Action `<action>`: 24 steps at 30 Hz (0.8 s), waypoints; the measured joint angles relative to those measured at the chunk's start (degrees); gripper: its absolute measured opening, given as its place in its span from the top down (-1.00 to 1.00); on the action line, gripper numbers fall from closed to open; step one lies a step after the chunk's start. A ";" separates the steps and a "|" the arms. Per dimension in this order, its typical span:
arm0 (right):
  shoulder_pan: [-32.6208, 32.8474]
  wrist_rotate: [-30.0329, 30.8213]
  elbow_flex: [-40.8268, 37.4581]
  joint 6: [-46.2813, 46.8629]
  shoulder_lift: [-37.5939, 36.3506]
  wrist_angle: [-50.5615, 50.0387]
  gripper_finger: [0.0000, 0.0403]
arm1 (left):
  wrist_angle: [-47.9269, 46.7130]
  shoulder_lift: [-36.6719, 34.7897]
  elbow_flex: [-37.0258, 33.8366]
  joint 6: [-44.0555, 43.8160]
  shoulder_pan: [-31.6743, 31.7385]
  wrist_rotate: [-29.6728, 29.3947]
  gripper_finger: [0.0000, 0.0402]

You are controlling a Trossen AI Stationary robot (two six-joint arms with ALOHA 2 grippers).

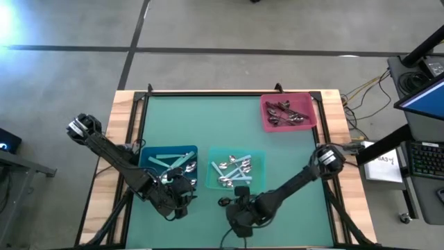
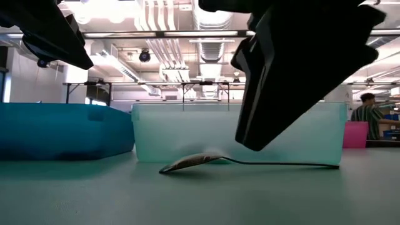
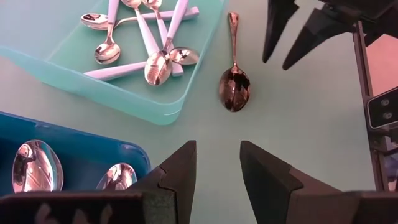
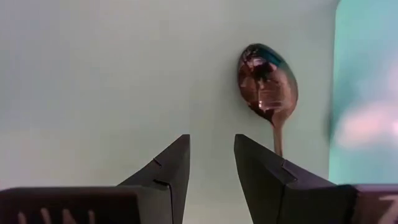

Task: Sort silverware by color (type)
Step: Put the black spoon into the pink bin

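Observation:
One dark, shiny spoon (image 3: 234, 87) lies flat on the green table mat, just in front of the teal bin (image 3: 124, 99); it also shows in the low view (image 2: 200, 160) and the right wrist view (image 4: 268, 84). My right gripper (image 4: 211, 162) is open and hovers just above the mat beside the spoon's bowl, touching nothing. My left gripper (image 3: 214, 165) is open too, near the blue bin's (image 3: 74, 149) corner, a short way from the spoon. The teal bin holds teal-handled spoons (image 3: 149, 43), the blue bin teal-handled ones (image 3: 37, 165) too, and the pink bin (image 1: 288, 111) dark ones.
The blue bin (image 1: 170, 163) and teal bin (image 1: 236, 169) stand side by side near the table's front, the pink bin at the far right corner. Both arms crowd the near edge in front of the bins. Bare mat (image 1: 201, 121) lies beyond the bins.

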 joint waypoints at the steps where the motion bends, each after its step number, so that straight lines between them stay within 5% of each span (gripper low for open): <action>1: -0.28 0.08 0.00 -0.35 0.02 -0.18 0.41 | -0.10 0.00 0.00 0.00 0.00 0.02 0.46; 14: -5.85 5.04 -0.56 -2.71 0.06 -7.23 0.41 | -0.45 0.00 0.00 0.00 0.00 0.19 0.46; 24: -8.51 2.37 -0.81 -3.77 0.09 -6.82 0.41 | -1.32 0.00 0.00 0.00 0.00 0.24 0.46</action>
